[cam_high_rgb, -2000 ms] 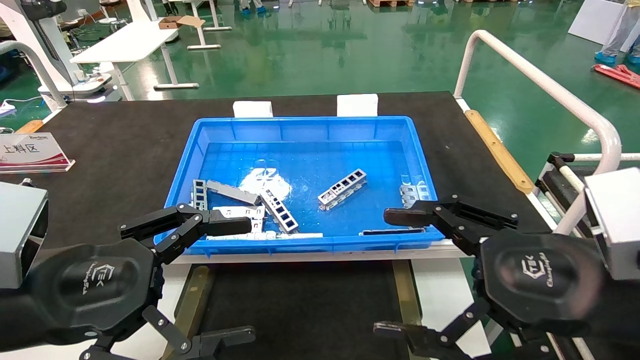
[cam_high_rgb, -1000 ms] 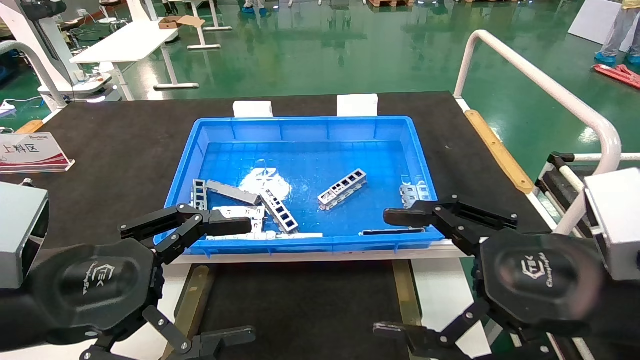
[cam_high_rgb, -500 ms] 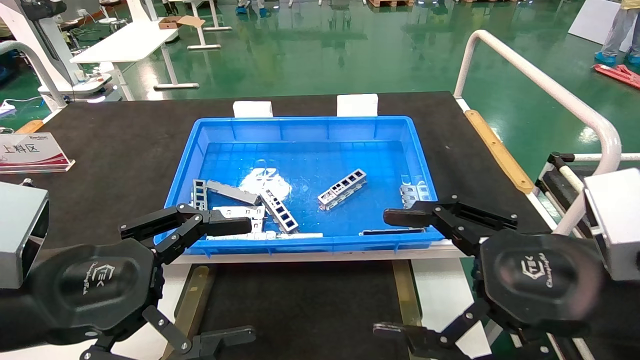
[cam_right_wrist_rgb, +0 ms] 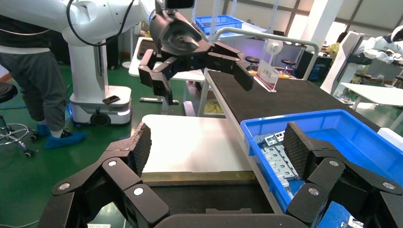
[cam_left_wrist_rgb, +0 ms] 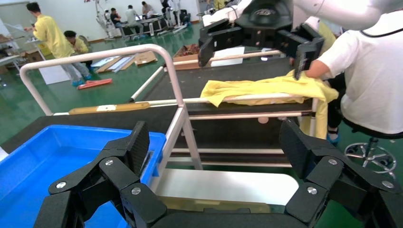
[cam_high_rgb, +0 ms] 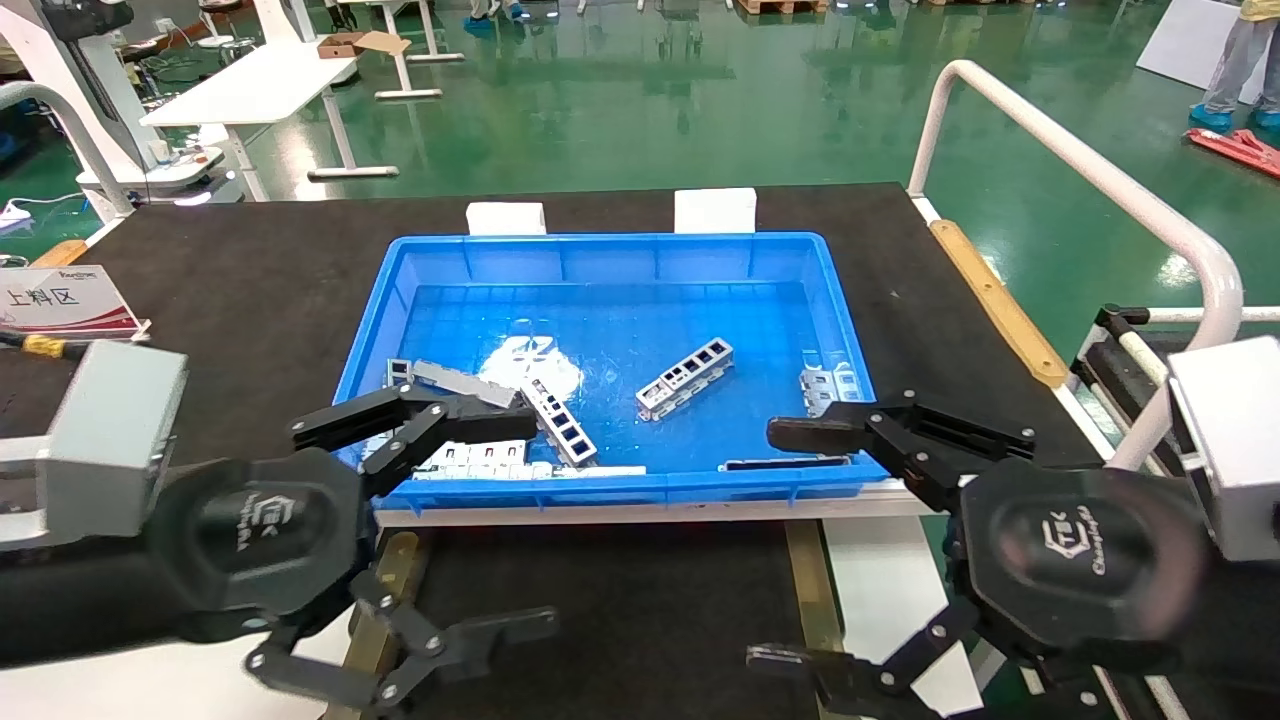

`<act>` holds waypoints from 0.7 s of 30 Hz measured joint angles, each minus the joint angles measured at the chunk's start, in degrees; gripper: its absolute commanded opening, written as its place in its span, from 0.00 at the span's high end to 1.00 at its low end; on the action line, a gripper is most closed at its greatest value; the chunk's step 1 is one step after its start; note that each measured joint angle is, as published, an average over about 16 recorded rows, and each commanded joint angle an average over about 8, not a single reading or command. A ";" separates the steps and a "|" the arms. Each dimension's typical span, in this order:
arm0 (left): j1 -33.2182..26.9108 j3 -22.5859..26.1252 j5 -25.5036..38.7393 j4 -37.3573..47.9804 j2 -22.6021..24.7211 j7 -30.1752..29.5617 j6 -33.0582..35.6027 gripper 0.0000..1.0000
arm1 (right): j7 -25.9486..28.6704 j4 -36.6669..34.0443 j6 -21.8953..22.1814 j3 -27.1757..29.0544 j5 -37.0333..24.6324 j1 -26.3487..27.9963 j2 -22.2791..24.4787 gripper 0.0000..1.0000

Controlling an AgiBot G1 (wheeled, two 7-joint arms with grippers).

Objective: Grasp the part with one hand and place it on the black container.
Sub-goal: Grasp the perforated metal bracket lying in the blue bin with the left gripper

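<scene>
Several silver-grey windowed parts lie in the blue bin [cam_high_rgb: 610, 488]. One part [cam_high_rgb: 685, 377] lies alone near the middle; others are piled at the near left [cam_high_rgb: 558, 420], and these show in the right wrist view [cam_right_wrist_rgb: 280, 156]. The black container [cam_high_rgb: 600, 600], edged by brass rails [cam_high_rgb: 810, 585], lies in front of the bin and holds nothing. My left gripper [cam_high_rgb: 540, 513] is open and empty, its upper finger over the bin's near-left corner. My right gripper [cam_high_rgb: 765, 545] is open and empty at the bin's near-right corner.
A white sign [cam_high_rgb: 60, 300] stands on the black tabletop at the left. A white tube rail [cam_high_rgb: 1080, 170] runs along the right side. Two white blocks [cam_high_rgb: 714, 210] sit behind the bin. A yellow cloth [cam_left_wrist_rgb: 266, 88] hangs on a side rack.
My left gripper has moved right and forward, its upper finger now over the piled parts at the bin's near-left corner. The right gripper and the parts have not moved.
</scene>
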 measured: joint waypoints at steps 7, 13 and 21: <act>-1.95 2.30 4.90 2.31 4.79 1.01 -4.17 0.00 | -0.02 0.00 0.01 -0.03 0.02 0.01 0.01 0.00; -4.29 4.73 10.55 6.95 11.03 3.03 -9.88 0.00 | -0.03 -0.01 0.02 -0.06 0.04 0.02 0.02 0.00; -8.28 7.37 17.38 17.24 21.28 7.42 -19.11 0.00 | -0.05 -0.01 0.04 -0.09 0.06 0.02 0.04 0.00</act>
